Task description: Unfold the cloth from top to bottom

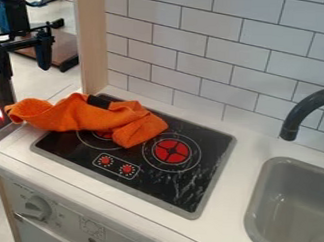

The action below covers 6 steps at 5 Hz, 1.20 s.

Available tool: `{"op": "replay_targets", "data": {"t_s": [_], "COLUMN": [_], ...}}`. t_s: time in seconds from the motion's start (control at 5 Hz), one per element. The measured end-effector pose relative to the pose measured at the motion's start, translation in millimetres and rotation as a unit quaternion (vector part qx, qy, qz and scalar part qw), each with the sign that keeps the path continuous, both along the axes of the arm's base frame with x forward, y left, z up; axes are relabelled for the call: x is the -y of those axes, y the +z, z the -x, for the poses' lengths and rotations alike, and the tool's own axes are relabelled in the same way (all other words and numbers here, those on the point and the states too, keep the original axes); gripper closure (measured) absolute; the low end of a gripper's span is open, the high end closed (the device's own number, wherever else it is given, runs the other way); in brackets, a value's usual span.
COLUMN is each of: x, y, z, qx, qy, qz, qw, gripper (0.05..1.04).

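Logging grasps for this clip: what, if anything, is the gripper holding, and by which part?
Nothing is held: the gripper hangs open, nothing between its fingers, and the cloth lies partly on the stove.

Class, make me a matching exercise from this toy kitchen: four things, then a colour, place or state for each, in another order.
Things:
1. cloth
2. stovetop
3. faucet
4. sink

Descriptions:
A. dark and curved
B. light grey and hollow
C. orange and bunched up
D. black with red markings

Pairs: 1-C, 2-D, 3-A, 4-B
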State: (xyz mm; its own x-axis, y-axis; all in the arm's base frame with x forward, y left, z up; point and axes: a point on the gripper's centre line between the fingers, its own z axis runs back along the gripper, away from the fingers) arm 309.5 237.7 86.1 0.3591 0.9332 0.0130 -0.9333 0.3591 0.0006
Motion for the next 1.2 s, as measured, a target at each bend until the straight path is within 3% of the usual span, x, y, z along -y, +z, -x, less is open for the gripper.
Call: {"op": "replay_targets", "data": {"t_s": [0.4,0.6,0.8,1.0,1.2], "x": [24.5,35.5,52.0,72.8,91.0], "y": [-33.2,-28.0,-34.5,-11.7,-3.7], "z": [14.2,22.7,20.2,7.3,-4.1], "qx": [-0.023,-0.009,-0.012,0.022,0.021], "qy": [0.0,-0.008,-0.003,0.033,0.059], "qz": [0.038,0.03,0.043,0.036,0.034], "qw": [0.999,0.9995,0.999,0.9986,0.9974], "gripper": [0.085,0.085,0.085,0.085,0.085]}}
